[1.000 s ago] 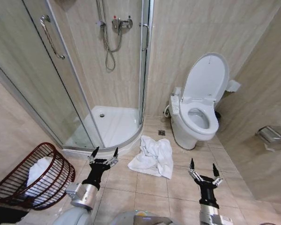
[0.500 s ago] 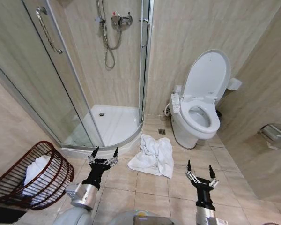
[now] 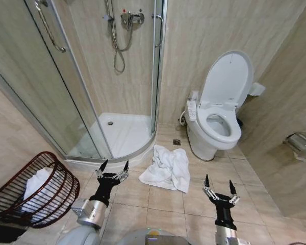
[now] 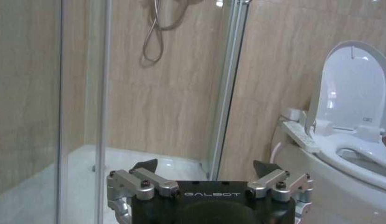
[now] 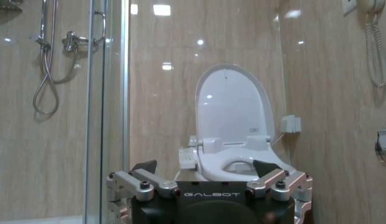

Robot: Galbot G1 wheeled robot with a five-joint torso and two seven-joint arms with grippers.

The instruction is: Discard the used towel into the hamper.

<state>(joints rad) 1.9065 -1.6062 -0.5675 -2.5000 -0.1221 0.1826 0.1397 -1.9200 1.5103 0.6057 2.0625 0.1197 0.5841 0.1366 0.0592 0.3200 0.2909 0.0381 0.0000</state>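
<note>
Floor: tan tiles; a white towel [image 3: 167, 171] lies by the toilet [image 3: 217, 122].
Hamper [image 3: 33, 190]: on my left.
My left gripper [image 3: 112, 166]: open, empty.
My right gripper [image 3: 220, 183]: open, empty.

The head camera is looking forward and down from above at the tiled floor [image 3: 163, 206], taking in the shower stall [image 3: 117, 133] at 11 o'clock and the toilet [image 3: 217, 122] at 1 o'clock. The 2 wrist cameras are sitting low, each looking level past its own gripper from close behind it. The left one is facing the shower glass [image 4: 81, 107], the right one the toilet. All 3 views are sharing the toilet and the shower.
</note>
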